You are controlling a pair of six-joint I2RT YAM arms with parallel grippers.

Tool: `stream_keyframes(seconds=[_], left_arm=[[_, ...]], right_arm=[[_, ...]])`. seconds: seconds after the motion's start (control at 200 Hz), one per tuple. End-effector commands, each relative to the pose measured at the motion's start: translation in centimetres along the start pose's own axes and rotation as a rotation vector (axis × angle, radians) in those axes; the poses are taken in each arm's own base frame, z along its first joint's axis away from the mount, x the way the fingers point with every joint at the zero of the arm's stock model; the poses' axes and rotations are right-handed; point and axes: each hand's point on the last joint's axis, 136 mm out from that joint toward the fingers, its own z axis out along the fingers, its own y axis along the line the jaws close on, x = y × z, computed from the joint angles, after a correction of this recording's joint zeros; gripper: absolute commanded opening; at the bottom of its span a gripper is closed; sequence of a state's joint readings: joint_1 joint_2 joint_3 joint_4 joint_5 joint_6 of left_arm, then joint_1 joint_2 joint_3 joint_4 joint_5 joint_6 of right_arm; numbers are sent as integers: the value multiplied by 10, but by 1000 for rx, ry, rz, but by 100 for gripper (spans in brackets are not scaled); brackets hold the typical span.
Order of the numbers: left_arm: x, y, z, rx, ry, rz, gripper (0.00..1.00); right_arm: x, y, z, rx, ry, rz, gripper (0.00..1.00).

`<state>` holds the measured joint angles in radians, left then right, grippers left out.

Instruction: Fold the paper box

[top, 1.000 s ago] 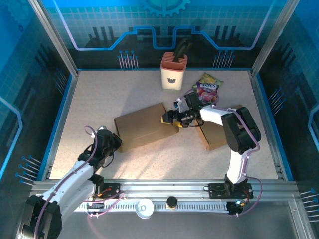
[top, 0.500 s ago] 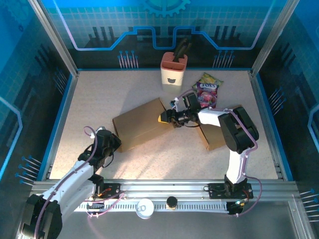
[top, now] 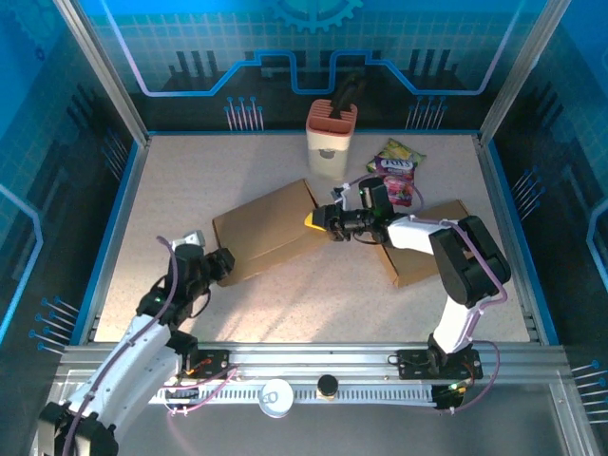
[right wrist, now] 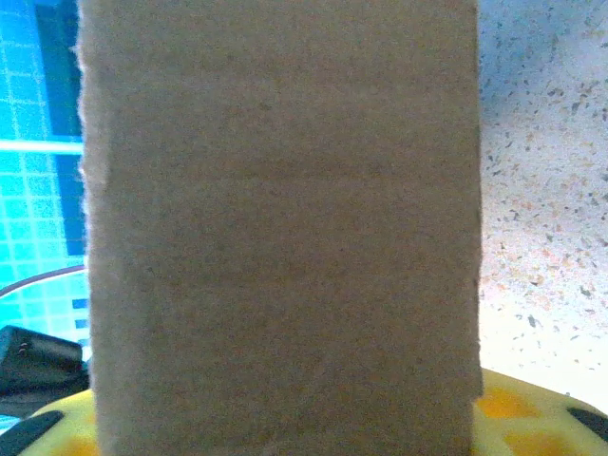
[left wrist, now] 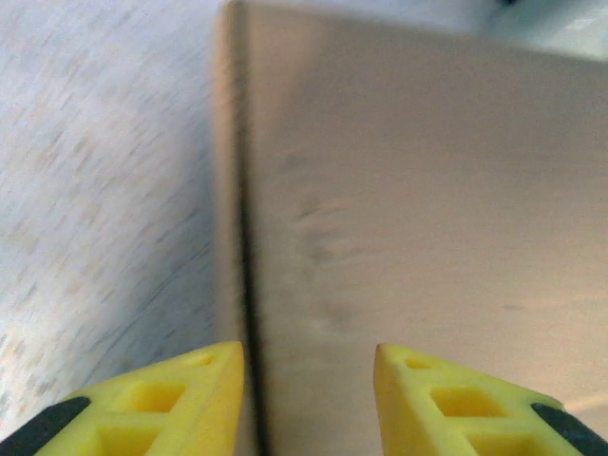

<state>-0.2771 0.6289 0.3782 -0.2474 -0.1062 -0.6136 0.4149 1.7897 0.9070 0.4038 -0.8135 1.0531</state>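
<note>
While the flattened paper box (top: 264, 233) is held up above the middle of the worktop (top: 180, 171), its long axis slants from the near left toward the far right. The left tool (top: 221, 262) sits at the near-left end, its fingers (left wrist: 190, 389) parted and holding nothing, with a box edge running toward the gap. The right tool (top: 321, 220) meets the far-right end. Cardboard covers the space between its fingers (right wrist: 532, 418), so I cannot tell whether it grips.

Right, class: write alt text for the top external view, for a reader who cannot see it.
Two robot arms are at a flat brown cardboard box held above a speckled table: the right gripper meets its right edge, the left gripper its left edge. Nearby: a second cardboard piece, a snack bag and a tool holder.
</note>
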Motion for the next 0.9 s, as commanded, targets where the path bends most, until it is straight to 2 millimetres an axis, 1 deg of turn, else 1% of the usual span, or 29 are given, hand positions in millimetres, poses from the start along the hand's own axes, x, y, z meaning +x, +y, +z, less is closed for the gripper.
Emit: stream_keyframes(seconds=[0.0,0.01,0.025,0.075,0.12,0.215,0.24,0.245,0.255,0.26,0.32,0.365,0.44,0.48,0.535,0.58,0.65,0.705,0.715,0.895], left_arm=[[-28,-69,-25,205,-44,325,40],[-29,-75,-28,218,-44,362,40],[-29,-82,-30,230,-43,411,40],[-25,-103,-37,250,-38,589,41],[-19,-115,-39,237,-34,744,43],[-1,-135,-38,190,-36,1031,49],[6,-140,-37,172,-39,1113,50],[10,-142,-37,178,-38,1134,50],[8,-142,-36,159,-48,1159,51],[13,-145,-37,167,-47,1182,51],[27,-154,-32,135,-62,1356,56],[33,-159,-28,106,-80,1450,60],[44,-166,-21,95,-83,1563,64],[46,-168,-19,86,-94,1607,69],[48,-171,-15,74,-113,1655,72],[47,-172,-13,55,-125,1688,79],[45,-171,-7,14,-154,1744,80],[44,-171,-3,-11,-181,1776,83],[44,-171,-3,-12,-185,1780,83],[56,-162,11,-34,-164,1847,84]], right_arm=[[-11,26,-10,-99,-34,81,41],[-11,28,-11,-103,-36,89,41],[-7,21,-11,-97,-33,118,41],[-7,21,-14,-110,-43,163,40],[-6,23,-18,-118,-54,206,40],[-4,18,-28,-99,-68,304,41],[-3,17,-31,-92,-68,324,41],[-3,17,-31,-91,-68,326,41],[-2,16,-33,-87,-68,334,41],[-2,16,-33,-87,-69,336,41],[0,14,-41,-70,-77,368,40],[2,13,-46,-57,-81,385,40],[5,13,-52,-33,-73,397,40],[7,13,-54,-28,-72,404,40],[7,13,-57,-27,-78,412,40],[8,16,-58,-28,-75,410,40],[9,17,-60,-22,-68,414,39],[9,19,-61,-22,-67,410,39],[11,16,-61,-11,-62,426,39],[11,17,-64,-19,-58,453,39]])
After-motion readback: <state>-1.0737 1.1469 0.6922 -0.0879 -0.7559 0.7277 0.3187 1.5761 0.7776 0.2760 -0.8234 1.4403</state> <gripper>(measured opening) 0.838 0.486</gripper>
